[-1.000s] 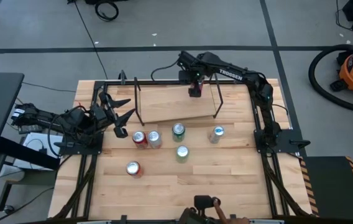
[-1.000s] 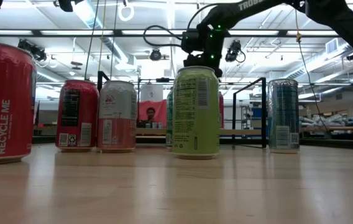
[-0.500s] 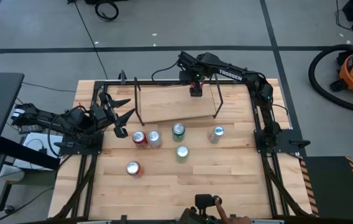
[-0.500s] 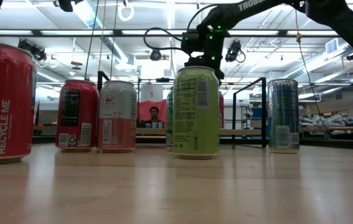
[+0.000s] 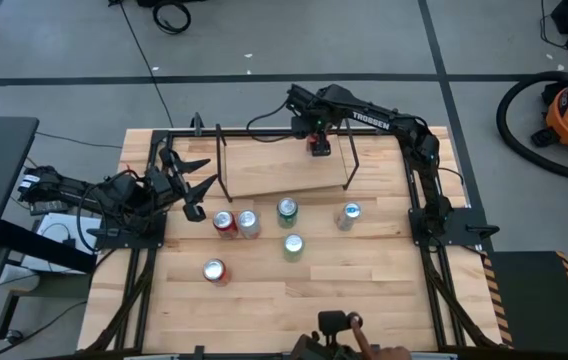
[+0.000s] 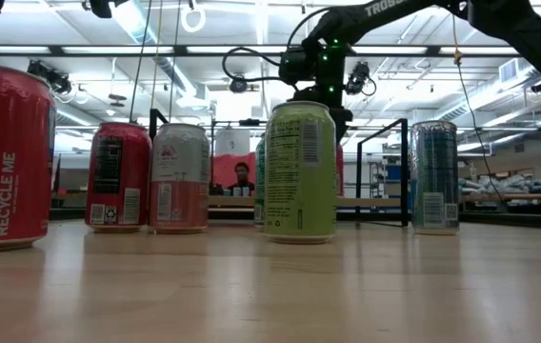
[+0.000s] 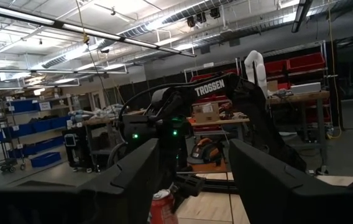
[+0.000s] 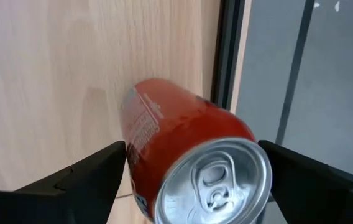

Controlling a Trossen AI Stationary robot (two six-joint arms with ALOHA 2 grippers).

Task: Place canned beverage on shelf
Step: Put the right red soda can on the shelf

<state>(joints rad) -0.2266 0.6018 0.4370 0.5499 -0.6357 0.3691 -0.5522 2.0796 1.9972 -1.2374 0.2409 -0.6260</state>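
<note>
Six cans stand on the table (image 5: 264, 300), the nearest a red one (image 5: 214, 270). At the left edge the left gripper (image 5: 192, 188) waits, fingers half open on nothing. Farther back, on the shelf (image 5: 264, 168), a red can (image 8: 176, 155) stands upright near its far right corner; the right gripper (image 5: 318, 143) is over it, fingers (image 8: 83, 177) spread wide on either side.

Two dark fingers (image 7: 133, 180) of the left hand (image 7: 192, 186) frame the foreground. Beyond them the other arm (image 7: 226, 102), marked TROSSEN, reaches down to a red can (image 7: 161, 207), its hand (image 7: 178, 188) right at the can's top. Shelving with blue bins (image 7: 33, 109) lines the room behind.
</note>
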